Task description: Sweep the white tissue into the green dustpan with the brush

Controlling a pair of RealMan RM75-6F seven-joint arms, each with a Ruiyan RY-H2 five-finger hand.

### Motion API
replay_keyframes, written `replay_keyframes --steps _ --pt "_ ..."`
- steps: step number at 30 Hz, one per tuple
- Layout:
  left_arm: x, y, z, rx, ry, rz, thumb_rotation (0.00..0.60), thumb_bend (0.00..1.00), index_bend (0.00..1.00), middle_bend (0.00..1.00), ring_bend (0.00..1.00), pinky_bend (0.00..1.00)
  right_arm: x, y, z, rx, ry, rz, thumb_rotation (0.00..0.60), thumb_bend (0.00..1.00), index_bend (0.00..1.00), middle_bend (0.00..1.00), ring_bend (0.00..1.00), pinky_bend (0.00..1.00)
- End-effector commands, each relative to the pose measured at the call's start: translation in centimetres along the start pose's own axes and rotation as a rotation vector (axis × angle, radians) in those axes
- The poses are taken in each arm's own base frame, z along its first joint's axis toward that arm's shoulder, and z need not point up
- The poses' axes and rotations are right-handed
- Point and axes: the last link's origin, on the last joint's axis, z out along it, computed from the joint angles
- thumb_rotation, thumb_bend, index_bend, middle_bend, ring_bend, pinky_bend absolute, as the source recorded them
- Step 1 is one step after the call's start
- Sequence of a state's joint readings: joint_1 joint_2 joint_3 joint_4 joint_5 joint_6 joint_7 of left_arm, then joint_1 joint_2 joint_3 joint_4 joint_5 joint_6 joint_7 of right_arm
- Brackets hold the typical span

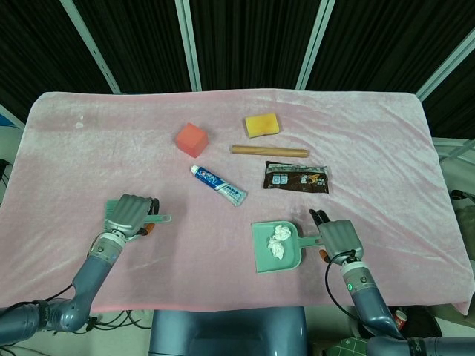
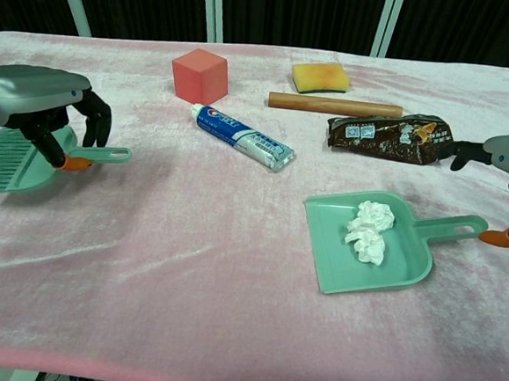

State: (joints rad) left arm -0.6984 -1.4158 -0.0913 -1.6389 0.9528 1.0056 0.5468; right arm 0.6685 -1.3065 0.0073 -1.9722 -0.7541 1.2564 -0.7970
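The white tissue (image 2: 368, 231) is seen lying inside the green dustpan (image 2: 402, 271), toward its back wall, so the sweeping itself is judged done; the step in hand appears to be the putting-down of the brush (image 2: 28, 157) at the near left of the tabletop (image 1: 371, 133), well apart from the dustpan. The brush is gripped by the left hand (image 2: 44, 114), whose fingers are curled over the head, the handle pointing toward the middle; the bristles seem to lie on or just above the pink cloth, though contact cannot be made out. The right hand (image 1: 338, 239) is held just beside the dustpan's handle; its fingers are partly extended and nothing is seen within them, yet whether the handle is touched cannot be told. What the next move calls for, as a judgement, is a release of the brush flat on the cloth and a withdrawal of the fingers without dragging it.

The left palm is hidden beneath its own back in the head view; the right hand is cut off by the frame edge in the chest view.
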Motion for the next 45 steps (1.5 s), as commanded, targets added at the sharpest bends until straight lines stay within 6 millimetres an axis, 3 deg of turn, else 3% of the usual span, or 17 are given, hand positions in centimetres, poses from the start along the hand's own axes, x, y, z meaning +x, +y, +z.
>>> replay_keyframes --steps 1,8,10,13,17,20,23,27,30,33,39,45 --pt "-0.5 -0.6 -0.2 0.005 -0.013 0.003 0.6 0.28 0.54 0.55 0.91 1.0 0.0 -0.1 0.0 0.001 0.001 -0.001 0.6 0.2 0.07 0.12 0.86 0.92" --pt "-1.1 -0.9 -0.3 0.005 -0.016 -0.011 0.6 0.17 0.46 0.5 0.9 1.0 0.0 -0.1 0.0 -0.002 0.002 -0.004 0.6 0.2 0.07 0.12 0.86 0.92" --pt "-1.2 -0.9 -0.3 0.001 -0.014 -0.013 0.6 0.14 0.4 0.47 0.9 1.0 0.0 0.0 -0.1 -0.004 0.001 -0.004 0.6 0.2 0.07 0.12 0.86 0.92" --pt "-1.1 -0.8 -0.3 0.0 -0.005 -0.026 0.6 0.13 0.32 0.44 0.9 1.0 -0.1 0.1 -0.1 -0.007 0.001 -0.007 0.6 0.2 0.07 0.12 0.86 0.92" --pt "-0.8 -0.7 -0.5 -0.001 0.017 -0.045 0.6 0.12 0.31 0.42 0.85 0.99 0.2 0.5 -0.2 -0.009 0.018 -0.026 0.6 0.2 0.07 0.12 0.85 0.9" --pt "-0.1 -0.9 -1.0 -0.003 0.064 -0.049 0.6 0.12 0.31 0.42 0.7 0.85 0.9 1.2 -0.4 -0.012 0.061 -0.056 0.6 0.2 0.07 0.12 0.77 0.86" --pt "0.7 -1.3 -2.2 -0.009 0.129 -0.045 0.6 0.12 0.31 0.38 0.45 0.58 1.8 2.5 -0.9 -0.024 0.116 -0.085 0.6 0.19 0.07 0.12 0.57 0.77" --pt "1.5 -2.5 -4.8 -0.01 0.216 -0.06 0.6 0.11 0.26 0.23 0.19 0.3 2.8 5.2 -2.2 -0.061 0.18 -0.036 0.6 0.15 0.0 0.05 0.15 0.43" --pt "1.6 -3.8 -6.7 0.002 0.256 -0.066 0.6 0.09 0.15 0.08 0.05 0.1 3.0 7.3 -3.3 -0.085 0.211 0.015 0.6 0.12 0.0 0.0 0.01 0.24" --pt "1.5 -5.7 -9.2 0.031 0.307 -0.062 0.6 0.07 0.09 0.01 0.0 0.04 3.0 9.9 -4.8 -0.121 0.26 0.079 0.6 0.11 0.0 0.0 0.0 0.2" --pt "1.3 -9.4 -13.5 0.128 0.396 -0.057 0.6 0.06 0.03 0.0 0.0 0.02 2.4 14.0 -8.3 -0.182 0.386 0.182 0.6 0.11 0.0 0.0 0.0 0.19" --pt "-0.1 -11.9 -16.5 0.223 0.443 -0.051 0.6 0.06 0.02 0.0 0.0 0.02 0.9 16.3 -10.5 -0.254 0.473 0.238 0.6 0.11 0.0 0.0 0.0 0.19"
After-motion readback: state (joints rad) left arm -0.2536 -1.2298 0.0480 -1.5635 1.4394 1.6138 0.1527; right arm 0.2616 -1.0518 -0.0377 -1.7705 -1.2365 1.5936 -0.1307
